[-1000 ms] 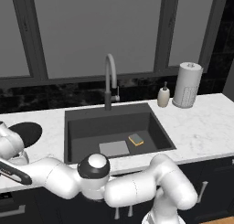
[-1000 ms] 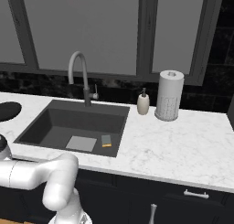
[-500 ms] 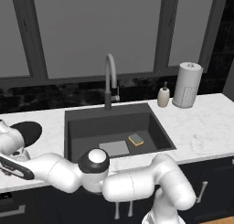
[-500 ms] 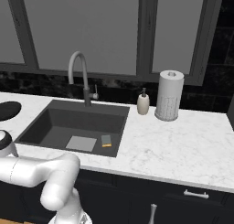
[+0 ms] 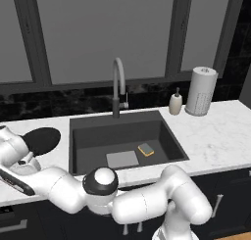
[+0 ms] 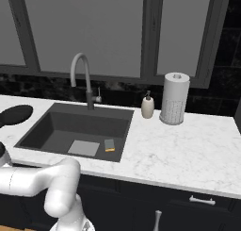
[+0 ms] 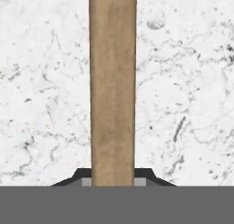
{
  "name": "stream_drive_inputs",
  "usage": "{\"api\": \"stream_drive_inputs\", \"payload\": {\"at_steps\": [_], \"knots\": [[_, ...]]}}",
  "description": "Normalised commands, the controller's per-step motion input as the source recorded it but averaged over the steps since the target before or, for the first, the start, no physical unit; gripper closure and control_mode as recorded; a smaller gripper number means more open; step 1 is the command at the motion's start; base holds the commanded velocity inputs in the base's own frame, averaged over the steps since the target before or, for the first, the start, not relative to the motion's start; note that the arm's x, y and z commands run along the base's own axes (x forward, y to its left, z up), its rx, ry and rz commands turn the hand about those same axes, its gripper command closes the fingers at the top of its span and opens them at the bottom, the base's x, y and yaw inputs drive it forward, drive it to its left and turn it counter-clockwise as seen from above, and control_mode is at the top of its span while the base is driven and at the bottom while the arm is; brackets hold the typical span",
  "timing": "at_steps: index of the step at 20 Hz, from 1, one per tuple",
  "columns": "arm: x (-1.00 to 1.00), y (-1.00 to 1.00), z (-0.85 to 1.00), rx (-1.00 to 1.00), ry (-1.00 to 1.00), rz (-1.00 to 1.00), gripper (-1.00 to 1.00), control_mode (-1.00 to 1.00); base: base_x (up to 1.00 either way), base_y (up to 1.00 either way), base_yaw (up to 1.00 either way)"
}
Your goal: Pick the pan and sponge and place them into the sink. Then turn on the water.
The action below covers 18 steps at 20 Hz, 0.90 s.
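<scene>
Pincer (image 7: 113,183) clenched on the light wooden stick handle (image 7: 113,88) of the round black frying pan (image 5: 41,139), which is held up above the white marble tabletop (image 5: 218,136) left of the dark grey rectangular sink (image 5: 162,128).

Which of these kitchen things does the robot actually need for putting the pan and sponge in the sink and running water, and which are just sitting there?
Needed:
- pan, its wooden handle clamped in the gripper
- sponge, already in the sink
- faucet

Just sitting there:
- soap bottle
- paper towel roll
</scene>
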Motion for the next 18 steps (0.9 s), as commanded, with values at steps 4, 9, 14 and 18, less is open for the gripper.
{"api": "stream_drive_inputs", "payload": {"at_steps": [4,9,14,18], "knots": [[0.0,-1.0,0.16,0.3,-0.04,-0.22,1.0,-1.0,0.0,0.0,0.0],[0.0,-0.59,0.83,0.18,0.0,-0.04,1.0,-1.0,0.0,0.0,0.0],[-0.25,-0.52,0.44,0.13,0.0,0.0,1.0,-1.0,0.0,0.0,0.0],[-0.25,-0.56,0.02,0.05,0.02,0.09,1.0,-1.0,0.0,0.0,0.0]]}}
